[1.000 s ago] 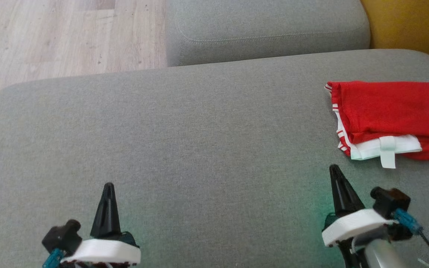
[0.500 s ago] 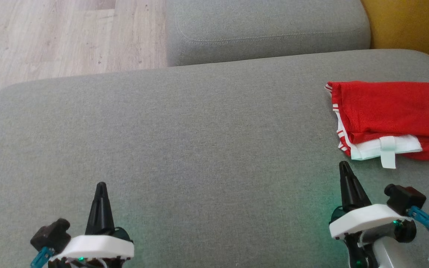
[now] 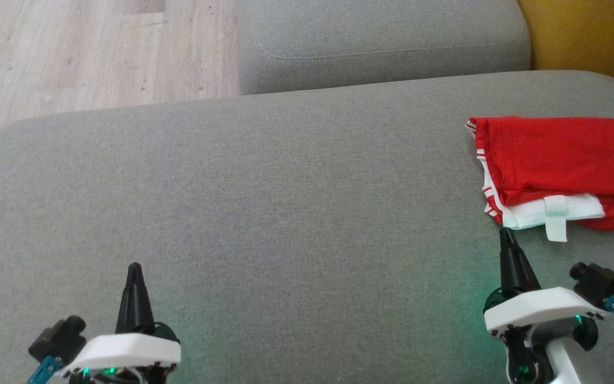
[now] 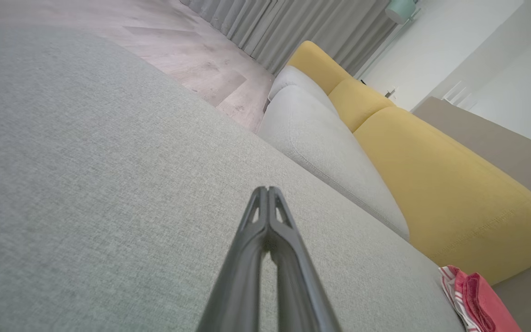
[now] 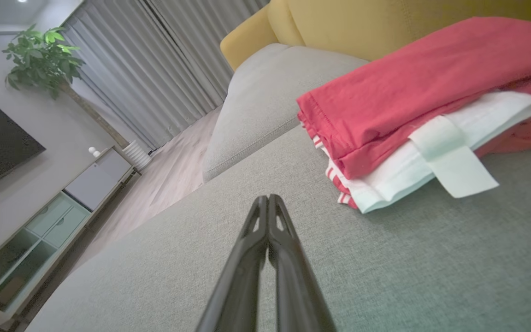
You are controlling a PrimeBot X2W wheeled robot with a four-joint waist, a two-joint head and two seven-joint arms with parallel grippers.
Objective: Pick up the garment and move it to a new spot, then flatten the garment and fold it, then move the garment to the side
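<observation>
The garment (image 3: 555,168) is red with white trim and a white tab, folded into a compact stack at the right edge of the grey cushion (image 3: 285,213). In the right wrist view the garment (image 5: 413,106) lies just ahead and to the right of my fingers. My right gripper (image 3: 506,233) is shut, empty, its tip just short of the stack's near left corner. At the lower left my left gripper (image 3: 135,266) is shut too, holding nothing, far from the garment. In the left wrist view the garment (image 4: 475,299) peeks in at the lower right.
A second grey cushion (image 3: 381,42) lies beyond the main one. Yellow sofa backrest (image 3: 589,37) rises at the far right. Wooden floor (image 3: 83,53) lies past the cushion's far left edge. A TV cabinet (image 5: 39,226) and a potted plant (image 5: 42,57) stand across the room.
Both grippers have shifted sideways in the head view, the left drifting left and the right drifting right. The garment has not moved.
</observation>
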